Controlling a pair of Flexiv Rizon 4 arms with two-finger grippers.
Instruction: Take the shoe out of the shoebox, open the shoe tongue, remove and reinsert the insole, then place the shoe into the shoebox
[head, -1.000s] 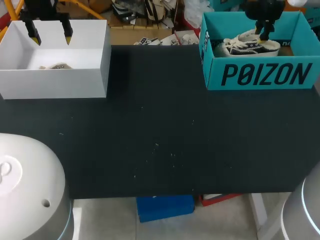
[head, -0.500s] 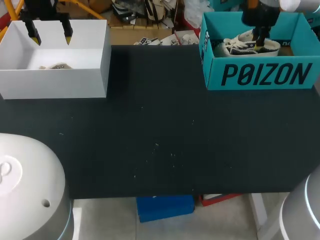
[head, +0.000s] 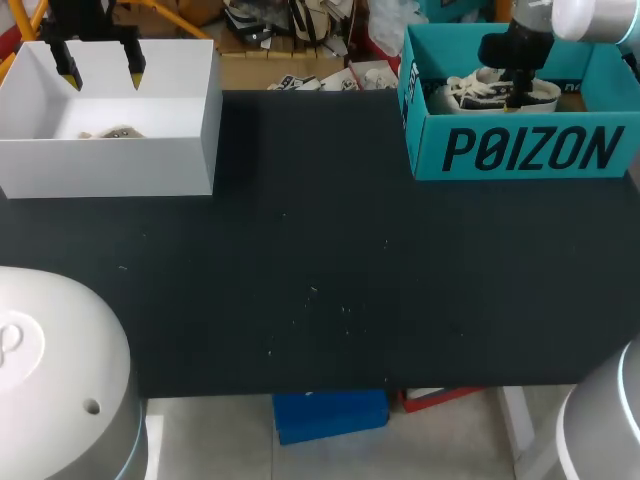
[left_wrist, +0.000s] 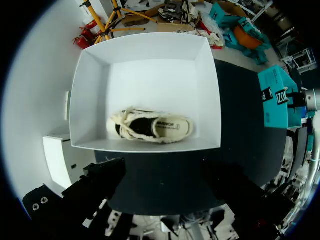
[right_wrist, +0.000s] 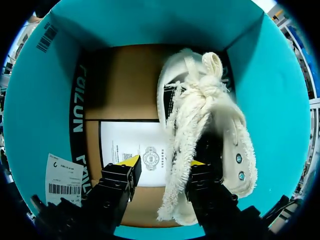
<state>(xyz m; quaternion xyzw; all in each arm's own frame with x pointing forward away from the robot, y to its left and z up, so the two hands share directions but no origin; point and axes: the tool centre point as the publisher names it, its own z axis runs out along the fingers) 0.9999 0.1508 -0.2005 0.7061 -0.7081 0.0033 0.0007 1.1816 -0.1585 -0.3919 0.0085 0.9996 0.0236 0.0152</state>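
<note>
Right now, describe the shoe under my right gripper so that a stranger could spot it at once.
At the far right corner of the table stands an open teal shoebox. Inside lies a cream shoe with frayed edges, the right gripper straddling its side. A similar shoe lies in the white box at the far left, so the teal box is the tell.

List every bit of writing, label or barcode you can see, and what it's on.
Large dark brand lettering: front wall of the teal cardboard shoebox.
White barcode sticker on its inner wall: digits too small to read.
White printed sheet on its floor: text too small to read.
Dark print on the insole of the cream-and-black shoe in the white box: blurred.
</note>
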